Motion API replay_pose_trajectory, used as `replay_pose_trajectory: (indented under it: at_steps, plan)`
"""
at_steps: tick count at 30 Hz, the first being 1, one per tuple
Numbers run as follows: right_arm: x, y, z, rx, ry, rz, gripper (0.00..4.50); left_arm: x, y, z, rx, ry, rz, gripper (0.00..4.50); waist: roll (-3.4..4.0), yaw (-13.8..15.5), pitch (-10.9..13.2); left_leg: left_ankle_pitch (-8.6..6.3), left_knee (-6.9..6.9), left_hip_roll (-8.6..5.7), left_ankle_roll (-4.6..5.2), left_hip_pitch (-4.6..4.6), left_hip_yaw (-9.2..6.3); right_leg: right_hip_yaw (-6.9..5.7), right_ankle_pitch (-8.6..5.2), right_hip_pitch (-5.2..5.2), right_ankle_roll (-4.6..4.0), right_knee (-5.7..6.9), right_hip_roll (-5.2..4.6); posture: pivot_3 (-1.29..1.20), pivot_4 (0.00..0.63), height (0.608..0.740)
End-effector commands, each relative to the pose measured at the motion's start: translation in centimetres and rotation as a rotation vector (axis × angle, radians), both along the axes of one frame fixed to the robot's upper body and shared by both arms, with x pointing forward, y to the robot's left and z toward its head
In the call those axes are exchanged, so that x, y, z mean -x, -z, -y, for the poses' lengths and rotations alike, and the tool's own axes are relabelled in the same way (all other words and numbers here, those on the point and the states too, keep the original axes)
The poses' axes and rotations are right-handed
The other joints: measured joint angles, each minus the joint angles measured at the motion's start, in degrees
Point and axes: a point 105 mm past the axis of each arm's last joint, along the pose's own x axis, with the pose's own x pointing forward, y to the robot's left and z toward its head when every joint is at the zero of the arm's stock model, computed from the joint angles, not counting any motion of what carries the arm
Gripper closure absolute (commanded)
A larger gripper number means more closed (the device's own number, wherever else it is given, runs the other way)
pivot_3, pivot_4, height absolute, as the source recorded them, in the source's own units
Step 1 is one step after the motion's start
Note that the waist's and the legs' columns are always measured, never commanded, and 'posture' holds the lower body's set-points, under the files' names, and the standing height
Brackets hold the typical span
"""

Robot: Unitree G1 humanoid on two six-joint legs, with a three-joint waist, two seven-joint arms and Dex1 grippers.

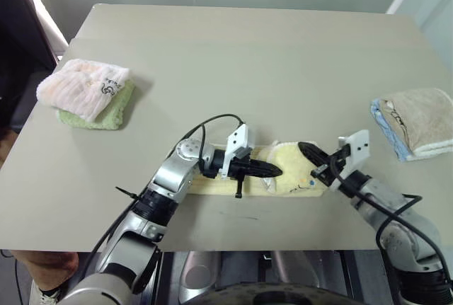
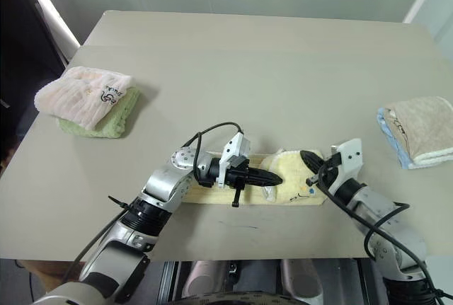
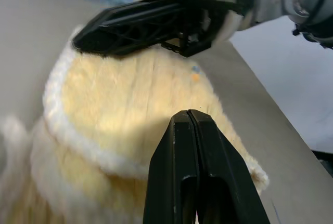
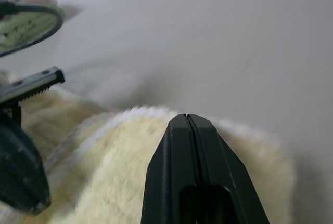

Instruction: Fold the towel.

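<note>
You see the towel (image 1: 287, 170) lying partly folded at the near edge of the worktop (image 1: 241, 64). Your left tool (image 1: 272, 171) is clenched over the towel's middle, your right tool (image 1: 308, 152) clenched above its right end; neither grips cloth. The pink-white cloth stack (image 1: 88, 93) sits well left of the towel, the beige stack (image 1: 417, 121) well right.

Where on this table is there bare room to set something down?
The table's far half is bare, between the pink-white stack and the beige stack. The near edge is crowded: the yellow towel with left claw and right claw over it.
</note>
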Motion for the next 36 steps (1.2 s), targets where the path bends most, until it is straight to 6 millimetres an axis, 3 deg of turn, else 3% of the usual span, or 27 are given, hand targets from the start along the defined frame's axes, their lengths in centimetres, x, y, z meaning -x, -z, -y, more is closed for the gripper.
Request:
replay_pose_trajectory:
  at_steps: [1,6,11,15,18,20,23,26,34,36]
  plan:
    - [-0.4,1.3,0.4,0.082,0.016,0.021,4.47,0.2,-0.1,-0.1,-0.015,0.011,-0.04,4.47,0.0,0.0,0.0,0.0,0.0,0.0,0.0,0.0,0.01,0.01,0.0,0.0,0.01,0.0,0.0,0.0,0.15,0.697]
    - [-1.8,2.0,2.1,0.129,0.113,0.043,4.47,0.6,0.1,-0.3,-0.061,0.034,-0.039,4.47,-0.01,-0.1,0.0,-0.01,0.0,0.0,-0.01,0.3,-0.02,0.01,-0.04,0.25,0.07,-0.01,0.01,0.0,0.15,0.697]
    - [-1.7,1.9,2.6,0.159,0.096,0.058,4.47,0.9,-0.5,-1.1,-0.065,0.066,-0.007,4.47,-0.01,0.0,0.0,-0.06,0.01,-0.01,-0.12,0.59,-0.08,0.01,-0.18,0.54,0.3,-0.02,0.01,0.0,0.15,0.697]
    - [-0.6,-0.8,1.6,0.04,-0.018,0.071,4.47,0.5,-3.0,-2.2,0.018,0.055,-0.056,4.47,0.01,0.1,0.0,-0.24,0.01,-0.02,-0.46,0.5,-0.09,0.01,-0.2,0.5,0.31,-0.01,0.01,0.0,0.15,0.697]
    - [2.5,-4.9,-1.0,-0.118,-0.264,0.073,4.47,0.0,-5.0,-3.6,0.051,0.026,-0.043,4.47,0.08,0.0,0.1,-0.19,0.01,-0.02,-0.48,0.25,-0.06,0.01,-0.28,0.27,0.31,-0.01,0.02,0.0,0.15,0.697]
    - [3.5,-7.1,-1.7,-0.169,-0.352,0.086,4.47,-0.3,-6.1,-4.6,0.065,-0.002,-0.032,4.47,0.07,-0.1,0.1,0.01,-0.07,-0.02,-0.52,0.05,0.0,0.01,-0.4,0.05,0.26,0.01,0.06,0.0,0.15,0.697]
    - [3.6,-8.8,-1.8,-0.174,-0.39,0.096,4.5,-0.7,-8.2,-6.0,0.105,-0.051,-0.02,3.88,0.03,-0.4,0.1,0.22,-0.13,0.0,-1.21,0.06,-0.04,0.02,-0.62,0.01,0.21,0.01,0.15,0.0,0.15,0.697]
    - [3.6,-8.8,-2.0,-0.129,-0.421,0.071,4.5,-1.2,-9.6,-7.4,0.136,-0.117,-0.024,2.85,0.02,-0.3,0.1,0.15,-0.16,0.01,-1.15,0.06,-0.07,0.02,-0.69,0.02,-0.01,0.03,0.13,0.0,0.15,0.697]
    - [2.5,-7.7,-3.5,-0.017,-0.504,0.069,4.5,-2.6,-10.6,-14.5,0.145,-0.453,-0.114,0.12,0.01,-0.4,0.1,0.01,-0.38,0.04,-1.04,0.06,-0.01,0.02,-0.73,-0.16,-0.39,0.02,0.09,0.0,0.15,0.697]
    - [2.4,-7.6,-3.7,0.001,-0.537,0.07,4.5,-1.8,-10.3,-15.9,0.148,-0.511,-0.151,0.03,0.01,-0.5,0.1,0.01,-0.49,0.05,-1.03,0.12,0.03,0.03,-0.75,-0.18,-0.43,0.02,0.08,0.0,0.15,0.697]
